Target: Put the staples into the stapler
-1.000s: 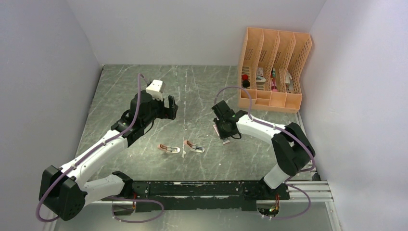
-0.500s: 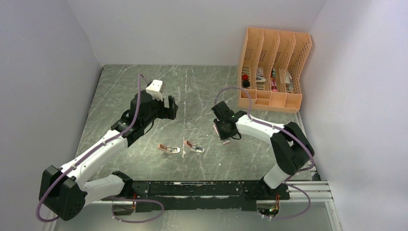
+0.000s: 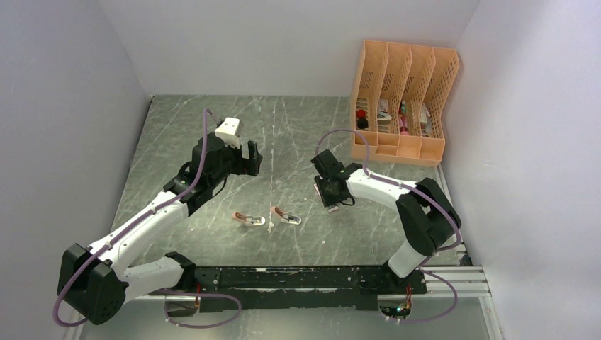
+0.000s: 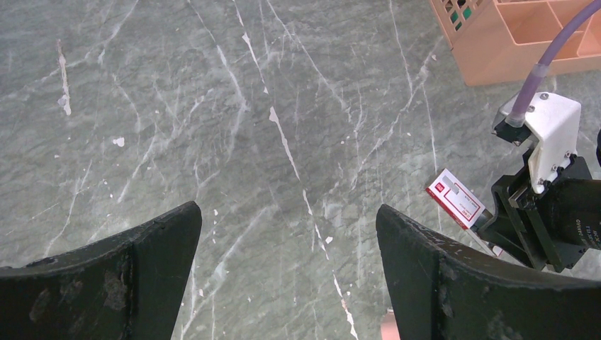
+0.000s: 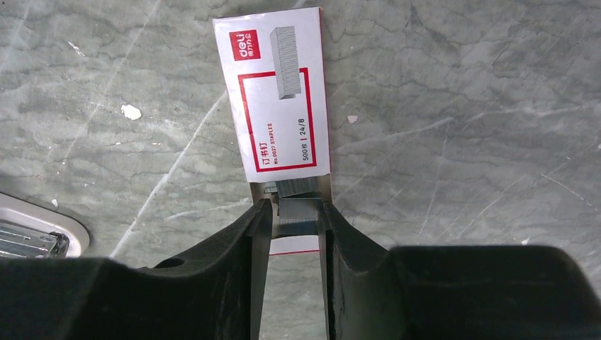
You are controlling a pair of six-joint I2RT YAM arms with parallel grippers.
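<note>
The right arm is bending in from its base toward the middle of the counter (image 5: pixel 461 106). The right claw (image 5: pixel 293 207) is pointing down and straddling the staples (image 5: pixel 292 188), a silvery ribbed strip sticking out of a flat red-and-white cardboard box (image 5: pixel 283 106) lying on the grey, white-veined stone-look surface. Its black fingers are sitting close on both sides of the strip, but I cannot tell whether they are pinching it. The left arm is stretching forward, and the left claw (image 4: pixel 287 212) is hanging wide open with nothing between its fingers. Two small salmon-pink staplers (image 3: pixel 249 219) are lying between the arms.
</note>
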